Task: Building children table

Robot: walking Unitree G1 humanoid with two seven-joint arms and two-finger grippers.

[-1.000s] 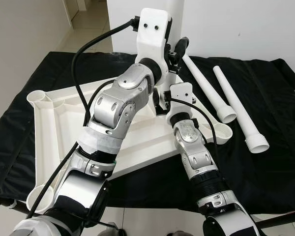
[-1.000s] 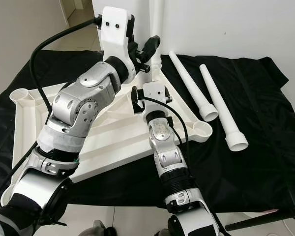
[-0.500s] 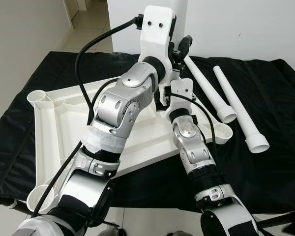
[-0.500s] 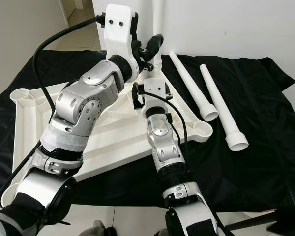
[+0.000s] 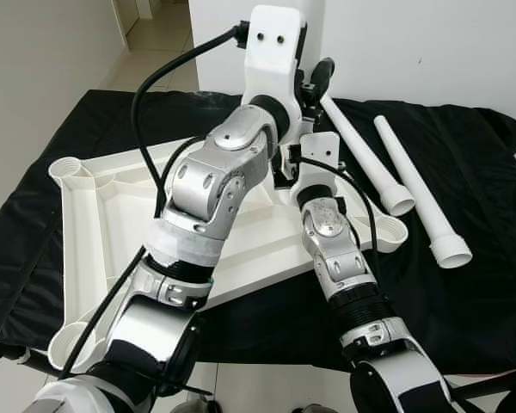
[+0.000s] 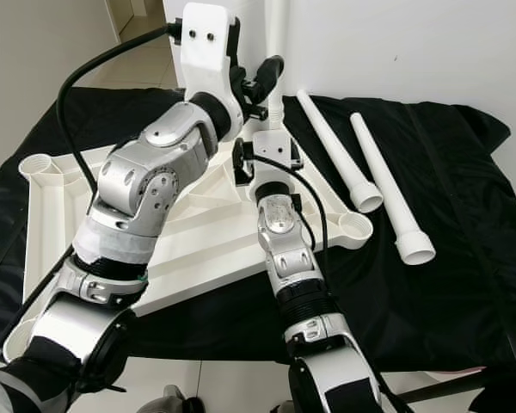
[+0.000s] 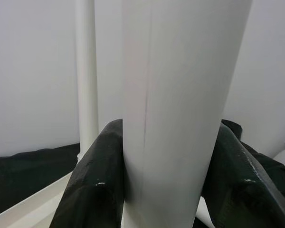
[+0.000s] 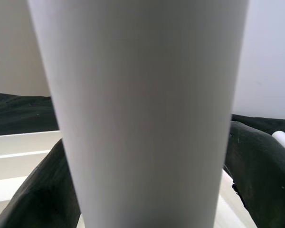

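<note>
The white table top (image 5: 95, 224) lies upside down on a black cloth. One white table leg (image 6: 277, 43) stands upright at its far corner. My left gripper (image 6: 262, 82) is shut around another upright leg, nearer to me, a little way up, and its black fingers (image 7: 97, 180) press both sides of the tube. My right gripper (image 8: 142, 190) holds the same leg lower down, near the socket, with dark fingers (image 8: 261, 171) on each side. In the eye views the right wrist housing (image 5: 318, 148) hides those fingers.
Two more white legs (image 5: 365, 163) (image 5: 417, 194) lie on the cloth to the right of the table top. Round sockets sit at the corners (image 5: 69, 168) (image 5: 387, 232) (image 5: 69, 344). A white wall stands close behind, and the cloth's front edge is near my body.
My right wrist has edged slightly farther in toward the base of the leg, and the left arm has shifted a little. The leg stays upright in both grips.
</note>
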